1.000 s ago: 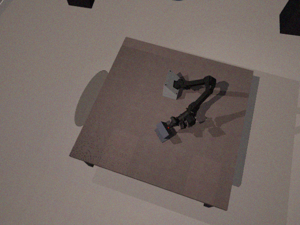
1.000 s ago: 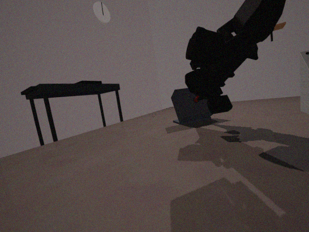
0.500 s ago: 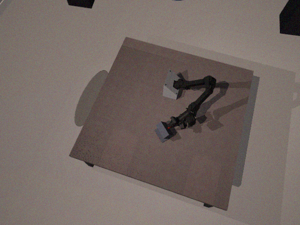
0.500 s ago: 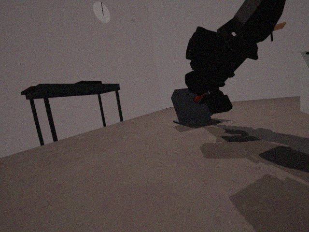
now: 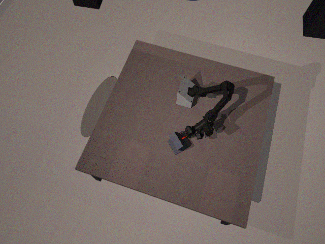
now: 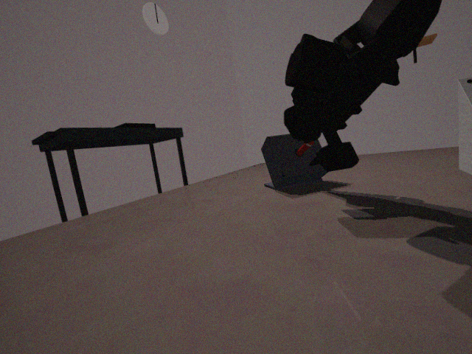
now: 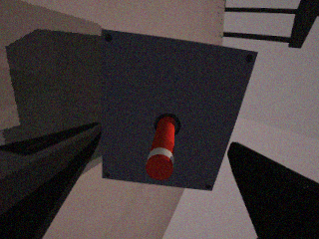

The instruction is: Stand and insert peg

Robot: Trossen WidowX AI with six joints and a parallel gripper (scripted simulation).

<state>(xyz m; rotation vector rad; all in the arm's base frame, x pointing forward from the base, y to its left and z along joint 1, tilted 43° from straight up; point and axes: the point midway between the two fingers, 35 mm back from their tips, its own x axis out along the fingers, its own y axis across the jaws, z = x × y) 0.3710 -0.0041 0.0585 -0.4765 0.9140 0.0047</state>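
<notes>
The sloped dark blue-grey panel [image 5: 176, 144] [image 6: 282, 164] [image 7: 132, 90] stands on the table. The red peg [image 5: 183, 137] [image 6: 304, 149] [image 7: 163, 140] sits with its plain end in the panel's hole [image 7: 158, 122]. Its white band and outer end stick out of the face towards the wrist camera. How deep the plain end sits is hidden inside the hole. My gripper [image 5: 192, 133] [image 6: 313, 149] [image 7: 165, 138] is wide open, with one finger on each side of the peg and apart from it in the wrist view.
The table [image 5: 126, 110] carries the panel and the arm. The arm's light base plate [image 5: 184, 100] lies behind in the top view. A dark side table [image 6: 110, 138] stands in the background. The arm's shadows fall across the table top.
</notes>
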